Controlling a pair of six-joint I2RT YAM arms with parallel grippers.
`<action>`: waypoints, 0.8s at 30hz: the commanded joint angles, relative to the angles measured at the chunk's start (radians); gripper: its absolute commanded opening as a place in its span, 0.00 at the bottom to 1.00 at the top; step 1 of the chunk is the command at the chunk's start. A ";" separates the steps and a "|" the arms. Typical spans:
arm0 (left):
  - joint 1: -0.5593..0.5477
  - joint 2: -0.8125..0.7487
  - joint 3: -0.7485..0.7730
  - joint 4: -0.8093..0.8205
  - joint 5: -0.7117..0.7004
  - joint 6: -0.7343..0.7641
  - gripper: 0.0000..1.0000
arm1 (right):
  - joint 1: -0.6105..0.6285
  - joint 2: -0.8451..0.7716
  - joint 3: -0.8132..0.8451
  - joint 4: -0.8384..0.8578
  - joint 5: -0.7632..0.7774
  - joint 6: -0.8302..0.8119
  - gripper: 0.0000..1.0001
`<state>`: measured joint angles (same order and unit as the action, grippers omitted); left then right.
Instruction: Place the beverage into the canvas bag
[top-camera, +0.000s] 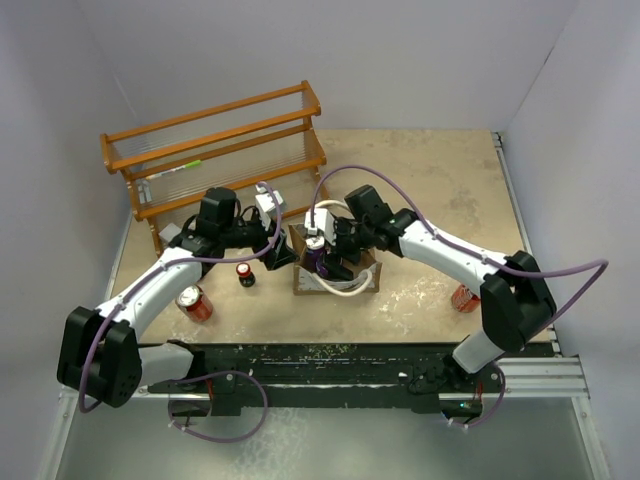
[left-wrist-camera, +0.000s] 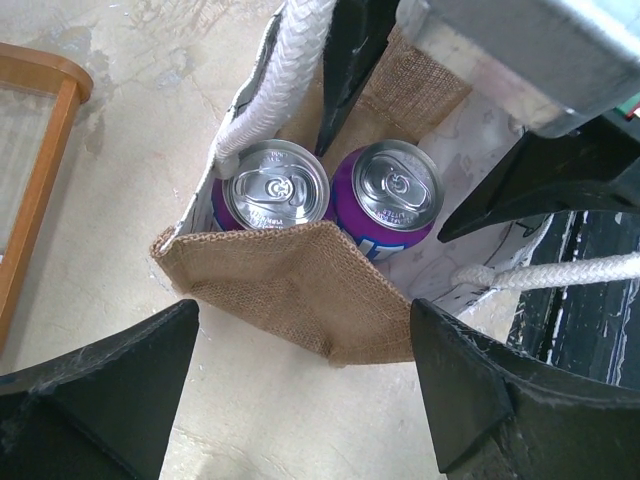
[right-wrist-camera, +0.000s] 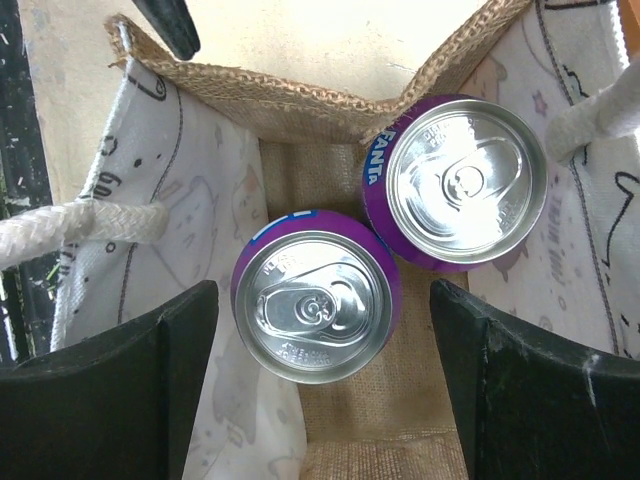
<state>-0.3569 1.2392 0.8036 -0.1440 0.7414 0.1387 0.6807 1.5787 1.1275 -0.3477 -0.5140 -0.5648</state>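
Your canvas bag (top-camera: 370, 274) stands upright in the middle of the desk (top-camera: 450, 200), in front of the wooden rack (top-camera: 215, 150); 2 purple drinks stand inside it, close together. The right arm's jaws are released, reaching into the bag on either side of 1 purple can (right-wrist-camera: 315, 305) with a gap on both sides; the second purple can (right-wrist-camera: 465, 180) sits against the burlap wall. The left arm's jaws are released too, held wide just outside the bag's wall, gripping nothing; a red can (top-camera: 193, 303) and a small dark container (top-camera: 245, 275) stand on the desk left of the bag.
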 joint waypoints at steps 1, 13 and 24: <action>-0.005 -0.037 -0.002 0.015 0.000 0.040 0.90 | 0.006 -0.058 0.045 -0.020 -0.001 0.004 0.87; -0.005 -0.048 0.028 -0.026 0.000 0.062 0.92 | 0.006 -0.150 0.064 -0.012 0.051 -0.021 0.83; 0.007 -0.074 0.086 -0.078 -0.049 0.091 0.94 | 0.006 -0.233 0.101 -0.036 0.072 -0.007 0.82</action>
<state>-0.3565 1.2110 0.8230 -0.2184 0.7094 0.1883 0.6807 1.4101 1.1629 -0.3717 -0.4580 -0.5846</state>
